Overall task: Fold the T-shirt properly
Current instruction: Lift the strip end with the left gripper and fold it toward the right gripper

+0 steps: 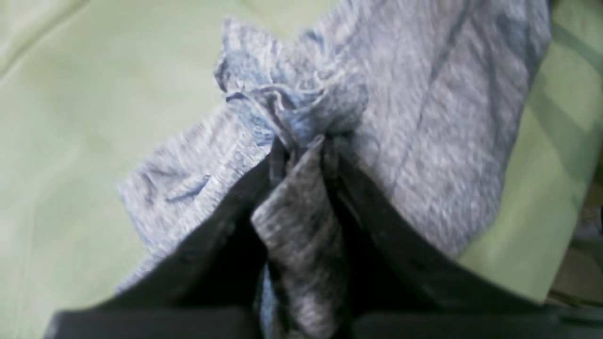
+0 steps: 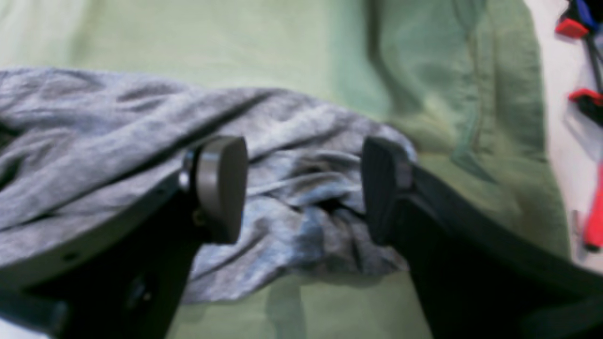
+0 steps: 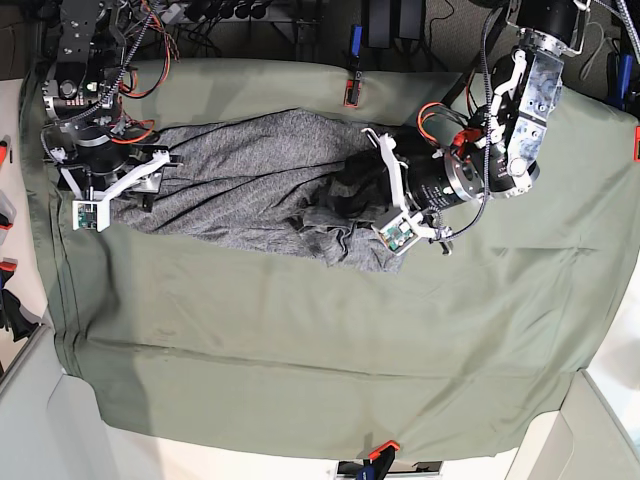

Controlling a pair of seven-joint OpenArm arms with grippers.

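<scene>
Your T-shirt [image 3: 250, 185] lies crumpled on the far half of the worktop [image 3: 320, 350], its long axis running side to side in the base view, from the right arm's side across to the middle; the cloth is bunched and creased rather than spread flat, with its fullest heap of folds at the middle end; you cannot tell from these views which end is collar and which is hem. Your left end effector [image 1: 301, 150] is clenched on a gathered wad of the grey knit, a strip of fabric running down between its dark fingers [image 1: 221, 235], and in the base view it sits at the shirt's middle end; your right end effector [image 2: 304, 188] stands released, its two pads [image 2: 221, 186] well apart with rumpled shirt lying between and below them, at the shirt's opposite end near the worktop's side edge. The olive-green cloth [image 3: 300, 390] covers the whole worktop; the broad near half in front of the shirt gives you open room, as does the stretch beyond the left arm; red clips [image 3: 385, 450] sit on the cloth's edges.
</scene>
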